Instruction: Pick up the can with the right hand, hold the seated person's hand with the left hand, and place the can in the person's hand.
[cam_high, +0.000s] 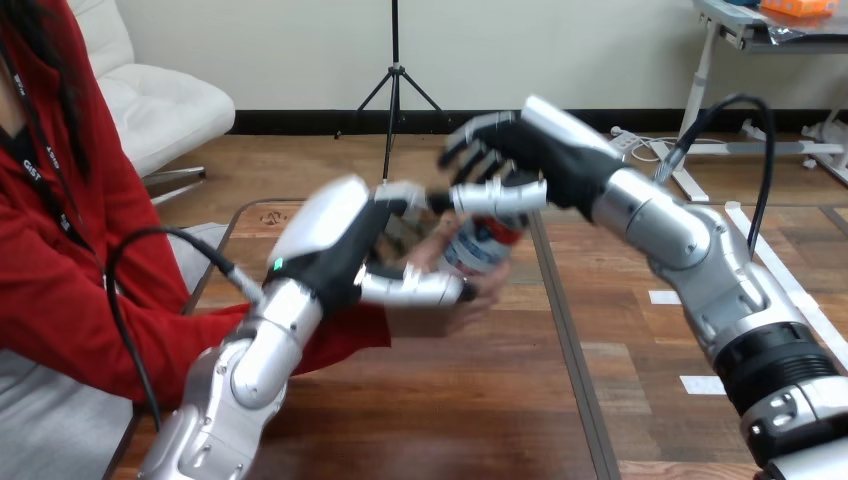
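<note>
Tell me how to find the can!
Look over the wooden table, where the robot's hands meet. The can is between the left hand and the right hand, by the person's hand. It alone is round, with red, white and blue print.

Wooden bench (470, 400), brown grain top, bare in the near half. Dark edge strip (568, 350) runs along its right side.

Desk (470, 400): smooth brown wood, low sheen. Can (480, 245): glossy printed metal. Left hand (338, 248): glossy white plastic shell.
</note>
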